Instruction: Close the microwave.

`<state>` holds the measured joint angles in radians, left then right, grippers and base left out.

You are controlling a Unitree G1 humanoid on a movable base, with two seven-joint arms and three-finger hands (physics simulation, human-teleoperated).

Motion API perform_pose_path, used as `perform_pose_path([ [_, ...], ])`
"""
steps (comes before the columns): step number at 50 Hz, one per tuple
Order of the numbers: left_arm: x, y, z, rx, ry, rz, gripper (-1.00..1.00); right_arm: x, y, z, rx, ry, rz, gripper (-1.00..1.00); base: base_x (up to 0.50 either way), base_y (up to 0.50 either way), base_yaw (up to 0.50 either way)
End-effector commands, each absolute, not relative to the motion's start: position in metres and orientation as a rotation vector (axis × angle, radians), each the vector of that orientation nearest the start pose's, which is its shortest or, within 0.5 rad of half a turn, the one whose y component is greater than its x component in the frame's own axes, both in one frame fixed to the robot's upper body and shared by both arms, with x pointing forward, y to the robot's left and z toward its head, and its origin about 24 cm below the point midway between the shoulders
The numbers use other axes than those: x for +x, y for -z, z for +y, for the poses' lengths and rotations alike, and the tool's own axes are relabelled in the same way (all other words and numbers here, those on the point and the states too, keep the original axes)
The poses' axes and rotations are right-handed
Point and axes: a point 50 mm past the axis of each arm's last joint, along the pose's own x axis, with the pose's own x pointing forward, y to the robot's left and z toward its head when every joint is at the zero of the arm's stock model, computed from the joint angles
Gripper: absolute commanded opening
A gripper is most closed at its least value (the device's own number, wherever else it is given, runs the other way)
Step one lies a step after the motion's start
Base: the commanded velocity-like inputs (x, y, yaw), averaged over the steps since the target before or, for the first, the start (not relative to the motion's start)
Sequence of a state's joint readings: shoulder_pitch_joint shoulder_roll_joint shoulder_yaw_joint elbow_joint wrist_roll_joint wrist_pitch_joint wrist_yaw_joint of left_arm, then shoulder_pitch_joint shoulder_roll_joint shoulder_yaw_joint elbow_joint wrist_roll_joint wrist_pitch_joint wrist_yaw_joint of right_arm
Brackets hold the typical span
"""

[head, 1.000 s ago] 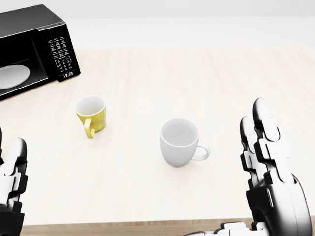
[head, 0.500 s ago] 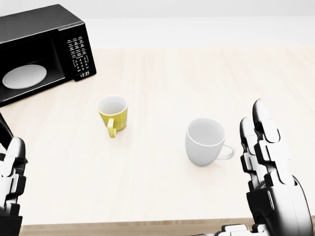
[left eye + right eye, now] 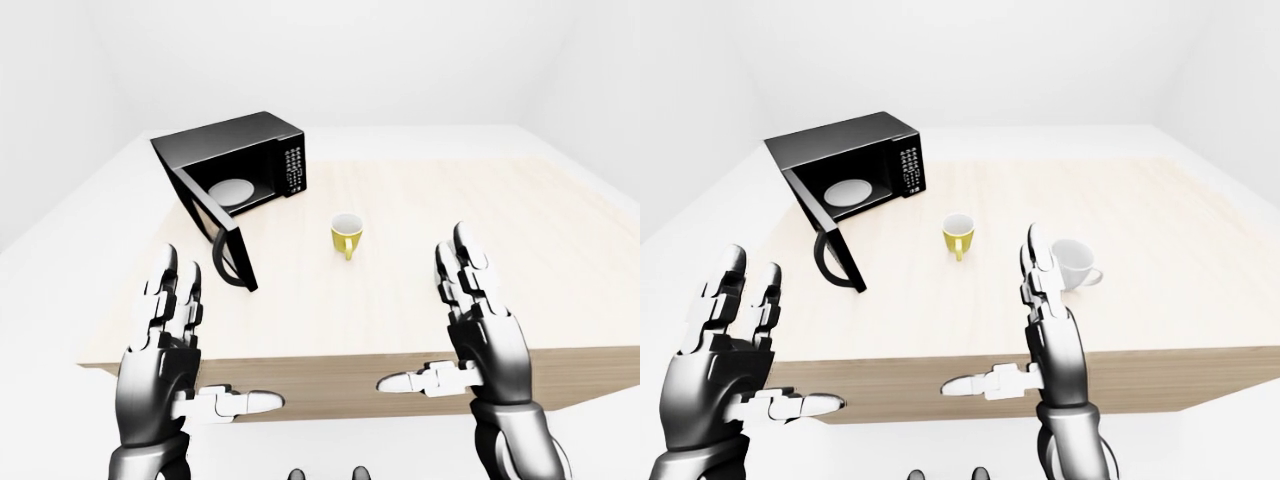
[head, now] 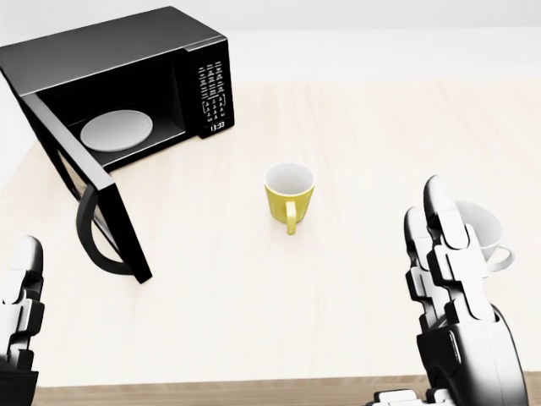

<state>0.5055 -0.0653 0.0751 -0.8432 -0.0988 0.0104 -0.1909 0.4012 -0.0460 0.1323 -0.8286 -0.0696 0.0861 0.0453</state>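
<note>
The left hand (image 3: 170,340) stands upright, spread and empty, at the near edge of the pale wooden surface (image 4: 363,127). At that surface's upper left sits the black microwave (image 4: 127,80), door (image 4: 93,199) swung wide. Right of it stand a yellow mug (image 4: 289,193) and a white mug (image 3: 1073,263), with the right hand (image 3: 480,320) spread, holding nothing.

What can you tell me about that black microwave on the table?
The microwave is a glossy black box standing upright at the top left of the light wooden table. Its door hangs wide open, swung toward the table's near edge, with a curved black handle. Inside lies a round white plate. A button panel with a small clock sits on its right side. Nothing touches it; neither robot hand is near.
</note>
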Motion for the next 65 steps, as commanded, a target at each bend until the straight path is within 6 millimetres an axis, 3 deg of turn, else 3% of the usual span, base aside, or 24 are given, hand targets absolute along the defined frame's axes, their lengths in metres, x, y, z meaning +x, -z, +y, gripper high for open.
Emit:
perform_pose_path([
  [1,0.1447,-0.1383,0.1740,-0.009,-0.020,-0.357,1.00,0.1628,-0.1415,-0.1410,-0.086,-0.066,-0.347,1.00,0.00,0.50,0.00],
  [65,0.1463,-0.1367,0.1732,-0.006,-0.018,-0.346,1.00,0.1645,-0.1390,-0.1413,-0.086,-0.067,-0.342,1.00,0.00,0.50,0.00],
])
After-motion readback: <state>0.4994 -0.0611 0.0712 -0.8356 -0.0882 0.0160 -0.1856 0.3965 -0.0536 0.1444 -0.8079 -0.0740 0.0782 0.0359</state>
